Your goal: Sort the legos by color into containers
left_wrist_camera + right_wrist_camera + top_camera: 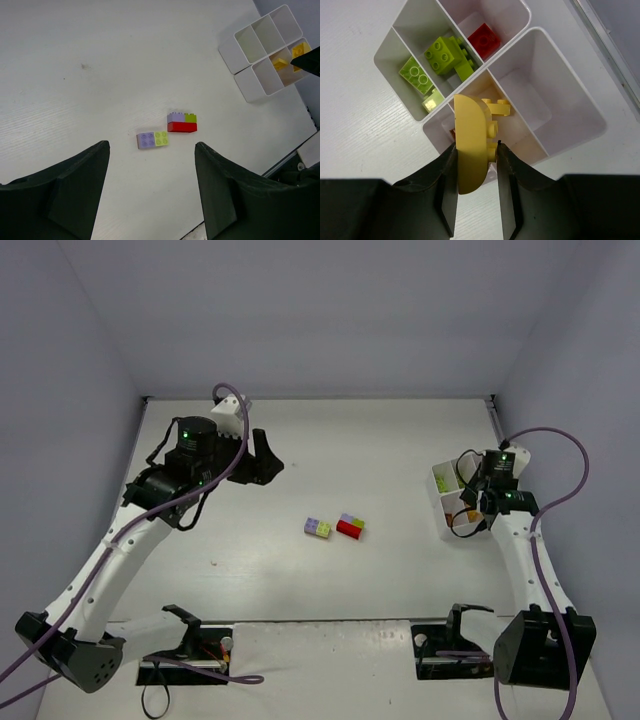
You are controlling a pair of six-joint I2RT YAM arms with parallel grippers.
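Left pincer (151,157): fingers wide apart, empty, hanging over white worktop (75,75). Loose legos lie ahead of it.

- Flat lavender-and-lime plastic pair (152,140) and lavender-lime-on-red plastic stack (182,123) are both mixed colours, joined. Risk: one grab carries the wrong colour into a compartment.

Right pincer (475,150): clamped on rounded yellow-orange plastic brick (470,145), held on edge above white plastic divided tray (540,95).

- Small yellow piece (499,106) sits in the compartment below, lime bricks (442,55) next door, red brick (485,39) beyond.
- Risk: brick hangs near a thin wall, so release could catch the rim and tip it among the limes or out onto the worktop.
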